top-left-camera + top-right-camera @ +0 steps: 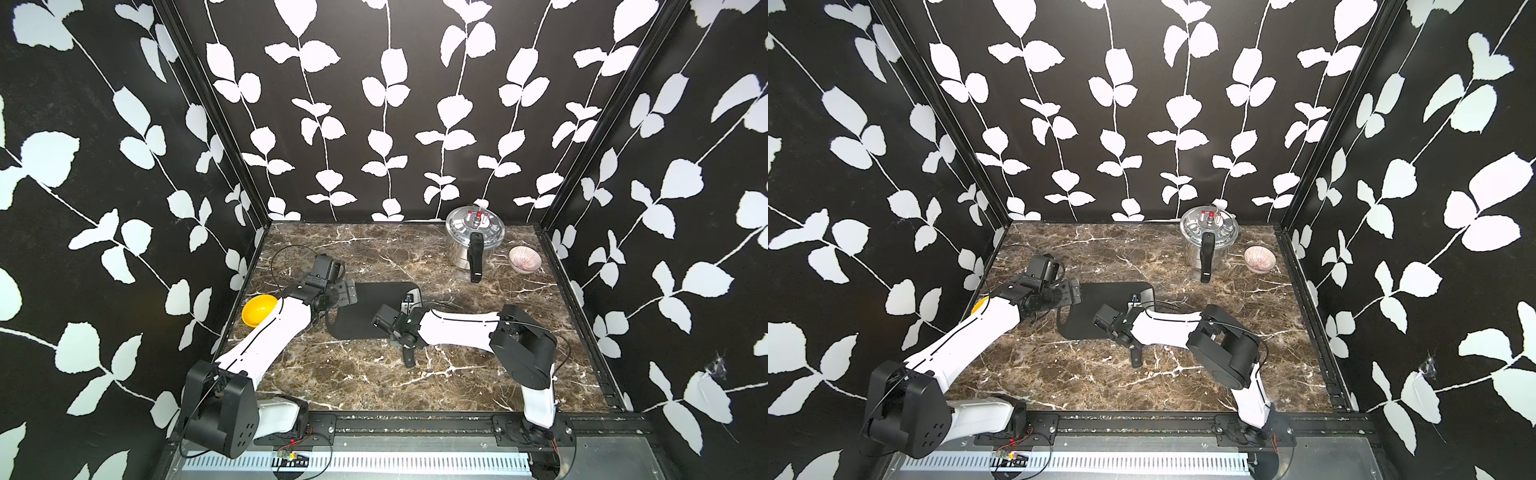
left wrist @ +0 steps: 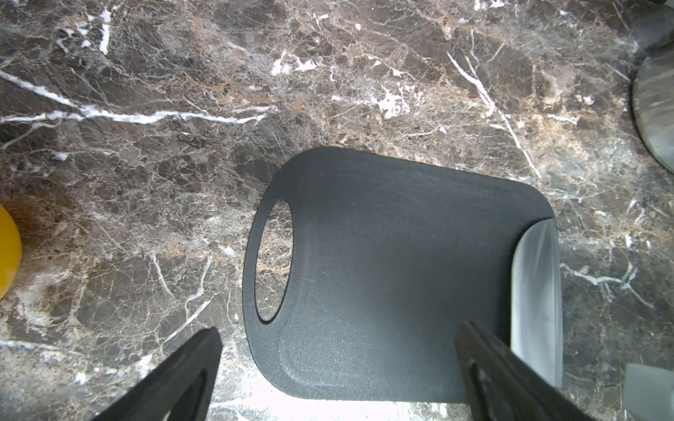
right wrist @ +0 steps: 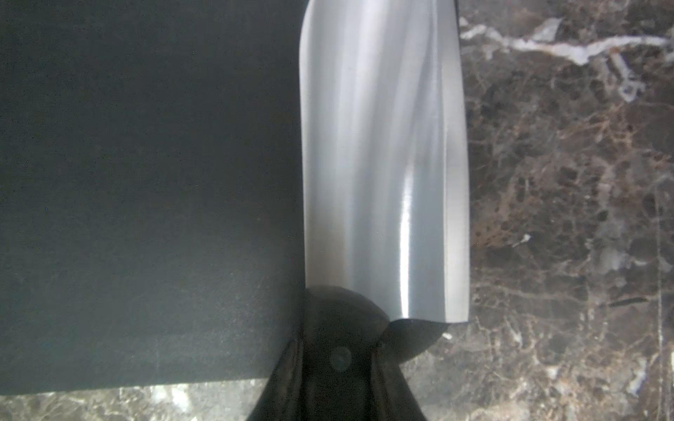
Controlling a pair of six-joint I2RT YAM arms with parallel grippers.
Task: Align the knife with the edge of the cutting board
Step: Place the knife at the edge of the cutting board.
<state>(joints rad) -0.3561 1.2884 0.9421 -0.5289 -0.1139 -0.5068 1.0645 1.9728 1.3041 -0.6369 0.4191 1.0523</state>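
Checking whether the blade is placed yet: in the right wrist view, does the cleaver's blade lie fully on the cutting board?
No. The knife blade overhangs the cutting board edge onto the marble.

I work in a pretend kitchen inside a test box. My table (image 1: 340,374) looks like brown marble. Black walls (image 1: 374,104) with white leaves fill the upper frame. A shiny pot (image 1: 473,237) stands at the upper right, and a metal rail (image 1: 415,424) lies along the bottom.
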